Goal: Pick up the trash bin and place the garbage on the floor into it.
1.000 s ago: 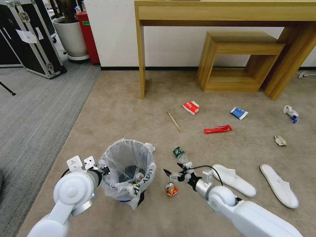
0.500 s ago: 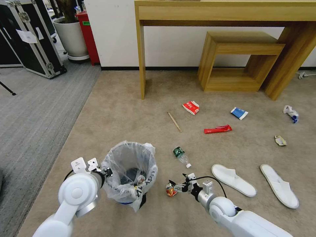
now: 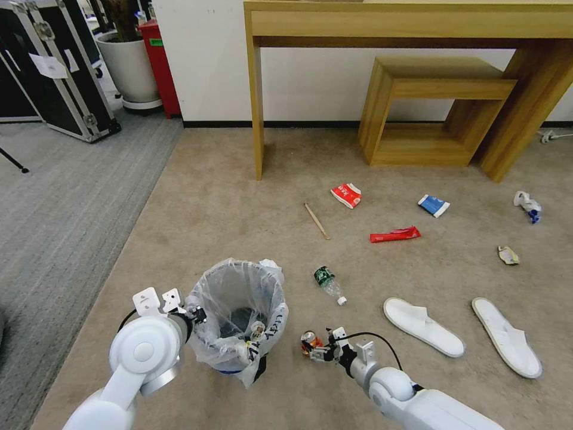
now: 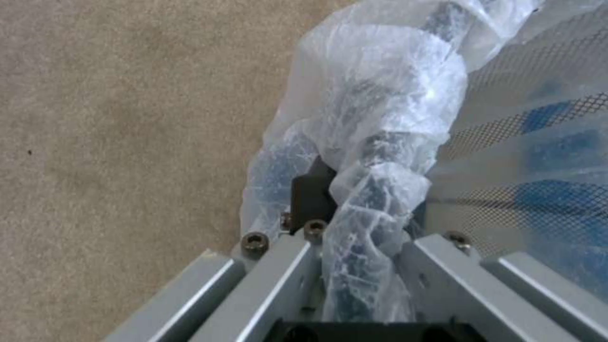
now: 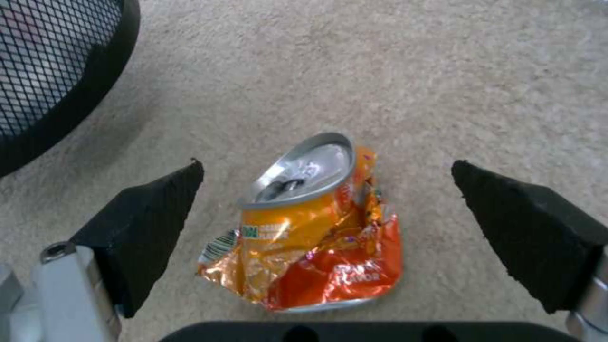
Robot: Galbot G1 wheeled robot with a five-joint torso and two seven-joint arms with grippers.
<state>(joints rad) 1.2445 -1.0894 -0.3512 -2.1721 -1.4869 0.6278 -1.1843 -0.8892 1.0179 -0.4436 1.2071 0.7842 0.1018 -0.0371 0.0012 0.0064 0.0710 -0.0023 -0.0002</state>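
While the left claw (image 4: 355, 228) stays clamped on the bagged rim of the trash bin (image 3: 239, 316), the right claw (image 5: 329, 228) hangs low over the floor (image 3: 239, 197), jaws spread wide. A crushed orange can (image 5: 317, 223) lies between its fingertips (image 5: 152, 228), touching neither, just beside the bin.

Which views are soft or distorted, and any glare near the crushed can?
Head view: wide-angle, the wooden table legs splay outward; even light, soft shadows. Right wrist view: crushed can sharp between the open right gripper pads, glare on its silver lid. Left wrist view: close and soft; the bag on the trash bin looks hazy where the left gripper pinches it.
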